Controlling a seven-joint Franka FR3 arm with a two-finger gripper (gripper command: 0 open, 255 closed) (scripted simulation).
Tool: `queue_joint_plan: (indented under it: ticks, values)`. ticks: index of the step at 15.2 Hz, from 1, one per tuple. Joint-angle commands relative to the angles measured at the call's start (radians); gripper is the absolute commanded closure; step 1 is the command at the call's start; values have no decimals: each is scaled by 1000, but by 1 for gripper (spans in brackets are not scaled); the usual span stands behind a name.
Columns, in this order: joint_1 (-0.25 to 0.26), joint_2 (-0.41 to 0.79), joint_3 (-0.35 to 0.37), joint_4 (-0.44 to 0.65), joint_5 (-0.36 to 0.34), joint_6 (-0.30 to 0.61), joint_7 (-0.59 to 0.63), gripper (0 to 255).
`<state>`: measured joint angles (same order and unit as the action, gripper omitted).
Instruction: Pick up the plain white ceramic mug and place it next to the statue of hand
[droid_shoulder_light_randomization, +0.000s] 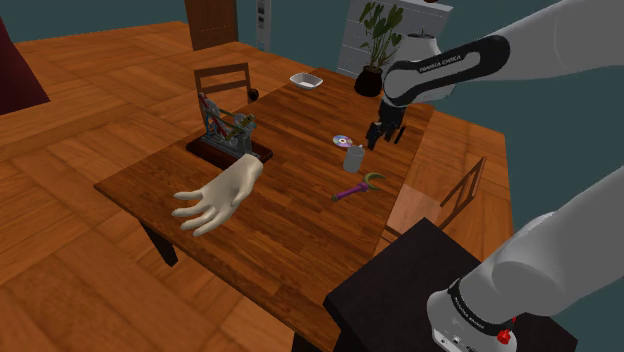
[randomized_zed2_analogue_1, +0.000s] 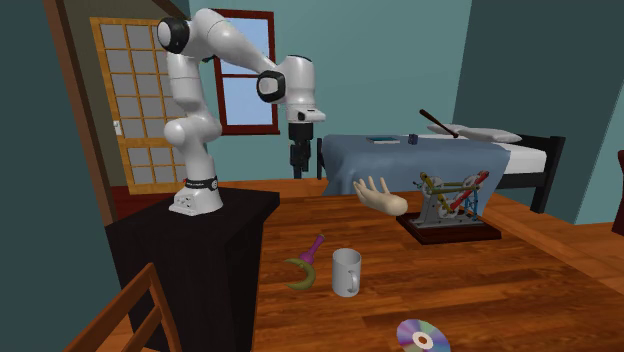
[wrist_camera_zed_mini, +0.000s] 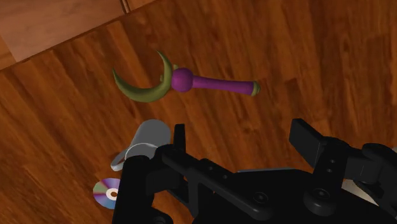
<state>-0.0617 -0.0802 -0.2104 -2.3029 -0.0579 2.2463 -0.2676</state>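
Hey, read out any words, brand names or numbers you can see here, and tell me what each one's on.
"FRANKA EMIKA": white letters on the arm's dark upper band.
Lettering on the arm's lower band: too small to read.
Mug and disc: no text.

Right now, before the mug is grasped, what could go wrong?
In the wrist view the mug sits beside one finger of the open gripper, not between them; a straight descent could tip it. The crescent wand and disc lie close by and might get nudged. The model machine stands near the hand statue, so the placing could clip it.
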Motion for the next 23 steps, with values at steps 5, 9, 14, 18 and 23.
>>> queue_joint_plan:
  ticks: [5,9,14,18,23]
  values:
    - [-20,244,-15,145,90,110,-76,0]
    - [-50,401,-6,267,152,150,-123,0]
    - [-98,596,18,451,214,169,-165,0]
    - [-130,725,36,590,240,164,-180,0]
    - [-136,777,45,604,250,202,-186,0]
